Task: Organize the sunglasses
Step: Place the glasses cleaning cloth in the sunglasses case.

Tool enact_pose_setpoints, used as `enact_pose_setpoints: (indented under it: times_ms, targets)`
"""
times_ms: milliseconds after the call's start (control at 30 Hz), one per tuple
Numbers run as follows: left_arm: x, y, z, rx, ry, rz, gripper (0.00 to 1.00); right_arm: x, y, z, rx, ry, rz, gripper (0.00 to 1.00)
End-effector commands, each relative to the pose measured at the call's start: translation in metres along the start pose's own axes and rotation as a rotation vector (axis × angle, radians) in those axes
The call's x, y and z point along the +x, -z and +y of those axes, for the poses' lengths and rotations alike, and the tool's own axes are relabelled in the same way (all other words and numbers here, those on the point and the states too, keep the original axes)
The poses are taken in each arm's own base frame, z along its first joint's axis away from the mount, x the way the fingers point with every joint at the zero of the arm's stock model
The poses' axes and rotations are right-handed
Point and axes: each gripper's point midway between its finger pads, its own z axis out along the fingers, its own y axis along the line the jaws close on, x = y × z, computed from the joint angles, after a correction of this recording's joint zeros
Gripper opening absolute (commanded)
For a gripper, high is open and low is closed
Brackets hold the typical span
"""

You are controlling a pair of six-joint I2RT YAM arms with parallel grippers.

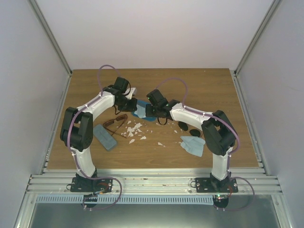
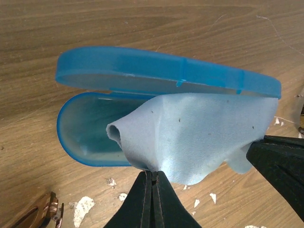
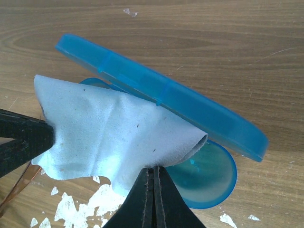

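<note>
Wood-grain tabletop (image 1: pixel 199 90), littered with chalky white flakes (image 1: pixel 135 129). My left gripper (image 2: pixel 152 178) and right gripper (image 3: pixel 153 173) are both pinched tight on a soft, floppy pale-blue cloth (image 2: pixel 199 133) over the open, glossy see-through blue oval case (image 2: pixel 90 128). Neither pair is stowed: the reddish-brown sunglasses (image 1: pixel 114 123) lie left of centre in the top view, the black round-lens pair (image 1: pixel 183 127) right of centre. Early days, I'd say.

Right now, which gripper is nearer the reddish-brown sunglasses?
Left. The left gripper, shut on the cloth, is close beside the reddish-brown sunglasses; the right gripper pinches the cloth's opposite edge, farther away.
</note>
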Motion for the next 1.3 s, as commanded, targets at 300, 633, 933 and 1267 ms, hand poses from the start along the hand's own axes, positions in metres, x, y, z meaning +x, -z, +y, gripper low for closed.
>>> enact_pose_setpoints:
  times_ms: [300,633,933,1267]
  targets:
    - [-0.019,-0.003,0.006,0.016,0.004,-0.032,0.00,-0.008,-0.005,-0.012,0.058,-0.034,-0.021,0.01]
    - [-0.019,-0.020,0.018,-0.021,0.022,0.001,0.00,0.005,-0.020,-0.023,0.094,-0.037,0.020,0.01]
    - [-0.016,-0.026,0.028,-0.067,0.031,0.023,0.00,0.012,-0.028,-0.029,0.113,-0.039,0.045,0.01]
    - [-0.011,-0.024,0.030,-0.079,0.041,0.052,0.12,0.013,-0.025,-0.033,0.139,-0.039,0.052,0.02]
